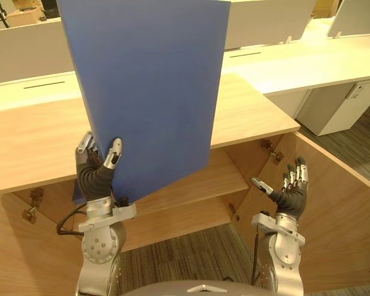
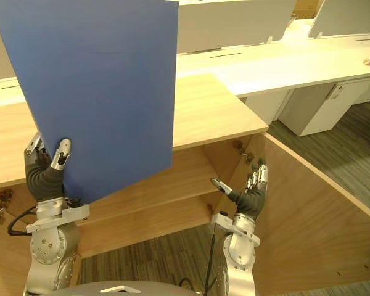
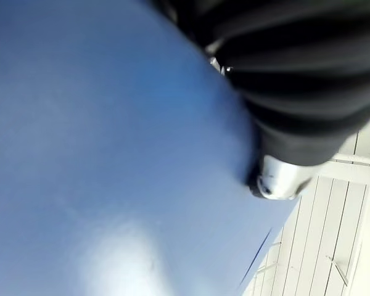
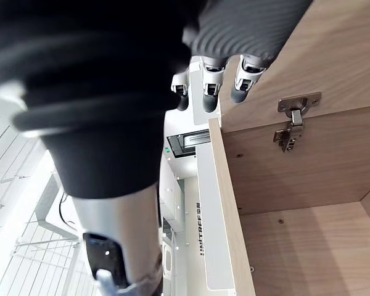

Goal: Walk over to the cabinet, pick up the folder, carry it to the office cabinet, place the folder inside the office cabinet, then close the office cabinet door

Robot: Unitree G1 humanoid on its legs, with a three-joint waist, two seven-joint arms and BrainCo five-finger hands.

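Left hand (image 1: 95, 174) pinching blue folder (image 1: 151, 80) at lower corner, thumb on front face, fingers tucked behind. Folder upright, bit tilted, up in air over wooden top of office cabinet (image 1: 259, 114). Right hand (image 1: 291, 196) holding nothing, fingers straight and spread, hovering just beside open right door (image 1: 345, 213). Shelf (image 1: 197, 182) visible inside cabinet, metal hinge (image 4: 293, 126) near right fingertips.

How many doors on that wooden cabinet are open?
2: the right door swung out beside the right hand, and the left door swung out at lower left, below the blue folder.
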